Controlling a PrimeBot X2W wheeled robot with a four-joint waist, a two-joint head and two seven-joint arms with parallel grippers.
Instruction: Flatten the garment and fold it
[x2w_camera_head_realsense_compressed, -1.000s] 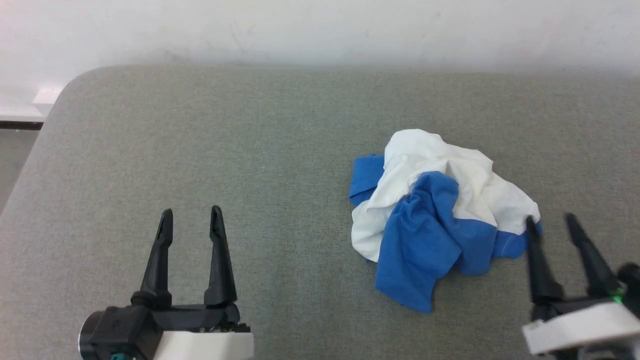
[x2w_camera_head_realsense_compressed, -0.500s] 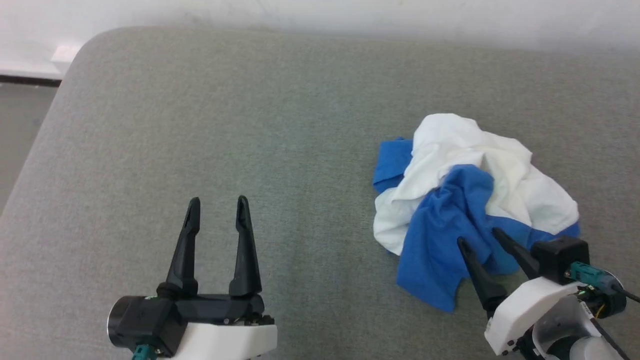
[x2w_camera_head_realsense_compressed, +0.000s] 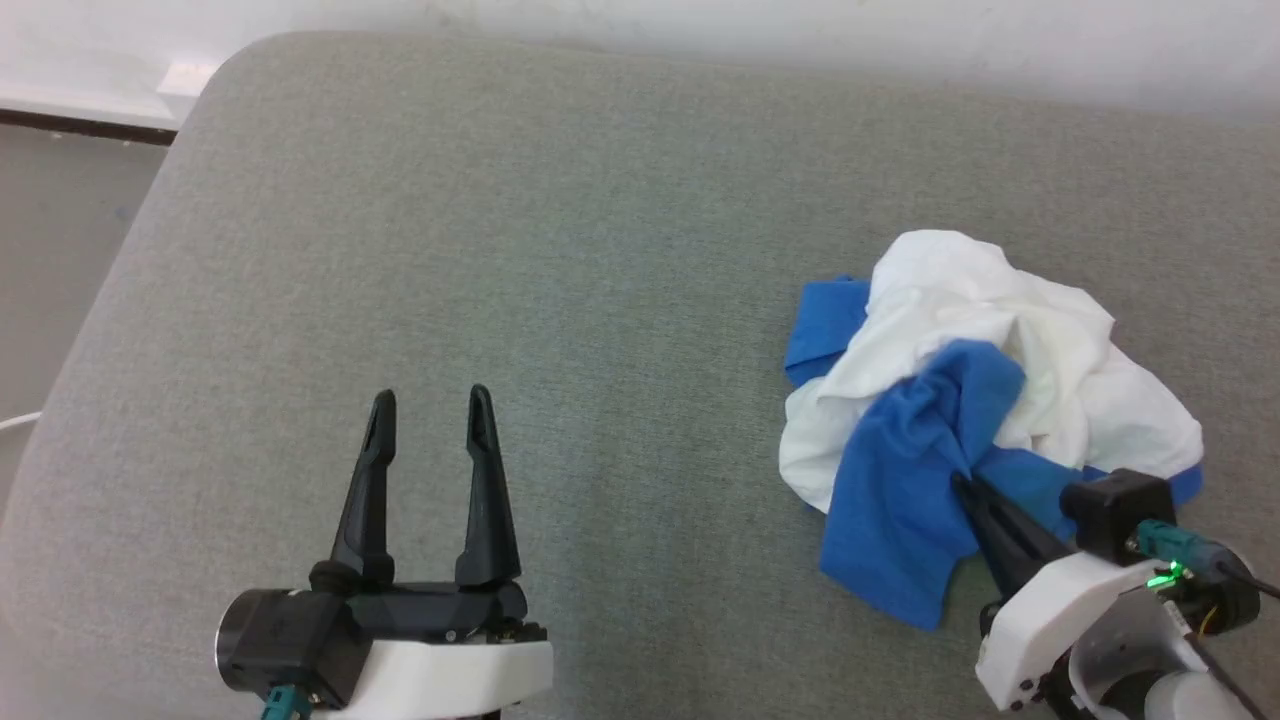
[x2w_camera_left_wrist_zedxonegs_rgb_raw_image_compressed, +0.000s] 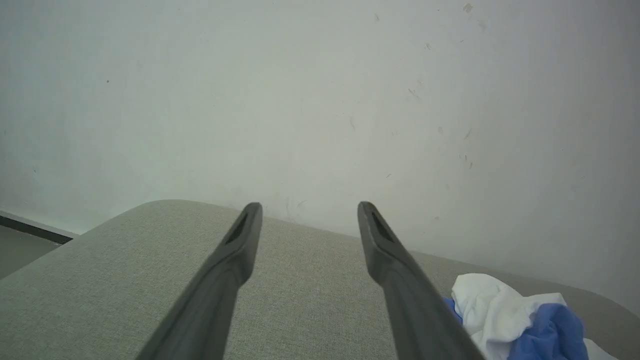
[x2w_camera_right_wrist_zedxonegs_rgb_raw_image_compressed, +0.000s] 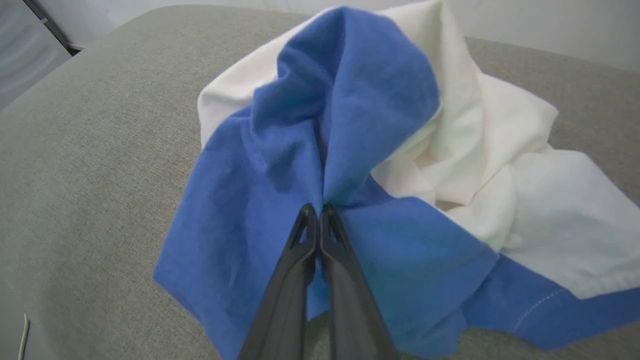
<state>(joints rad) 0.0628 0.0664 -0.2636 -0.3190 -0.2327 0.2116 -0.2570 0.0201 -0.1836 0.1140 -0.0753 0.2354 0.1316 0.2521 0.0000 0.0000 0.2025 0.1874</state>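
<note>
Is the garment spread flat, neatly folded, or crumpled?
Crumpled. The garment lies in a bunched heap, blue cloth draped over white folds; the right gripper pinches its blue part.

Left gripper (x2w_camera_head_realsense_compressed: 431, 395) low left, fingers spread wide, pointing forward, right gripper (x2w_camera_right_wrist_zedxonegs_rgb_raw_image_compressed: 315, 209) angled inward, fingers pressed together, seemingly pinching a fold of the garment (x2w_camera_right_wrist_zedxonegs_rgb_raw_image_compressed: 350, 100)

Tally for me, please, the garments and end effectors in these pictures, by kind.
Garments: 1, the garment, crumpled.
End effectors: 2, the left end effector open, the right end effector shut on the garment's blue fabric.
Total: 3.
</note>
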